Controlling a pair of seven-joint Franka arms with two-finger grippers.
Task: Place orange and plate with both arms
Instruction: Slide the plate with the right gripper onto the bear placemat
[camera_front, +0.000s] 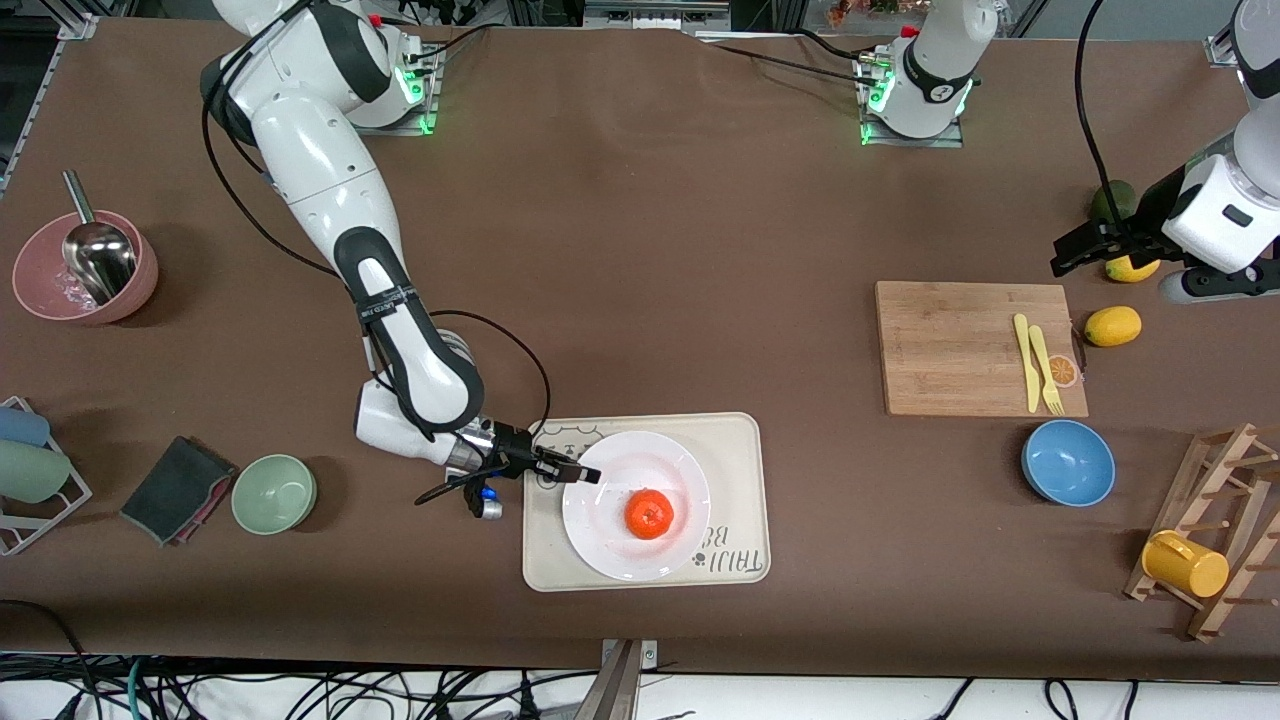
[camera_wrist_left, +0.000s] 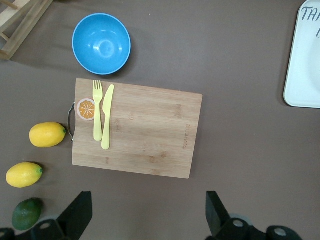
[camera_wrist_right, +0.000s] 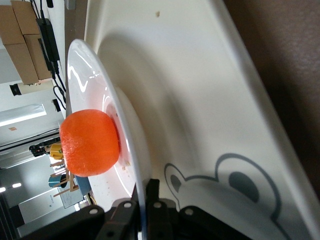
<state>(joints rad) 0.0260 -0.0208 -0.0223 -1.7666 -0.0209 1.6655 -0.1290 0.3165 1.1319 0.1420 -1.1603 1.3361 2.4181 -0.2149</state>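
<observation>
Right gripper clamped tight on the rim of the plate, at the edge toward the right arm's end of the table; plate sits on the bear-print tray with the orange resting near its middle. Left gripper spread wide and empty, up in the air by the lemons and cutting board, left arm waiting.

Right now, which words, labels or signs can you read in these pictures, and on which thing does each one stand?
"TAIJI B...": on the tray, upside down; the plate covers the rest.
"TH...": same print on the tray, cut off in the left wrist view.
Engraved mark on the cutting board: too small to read.
Band lettering on the right arm: too small.
</observation>
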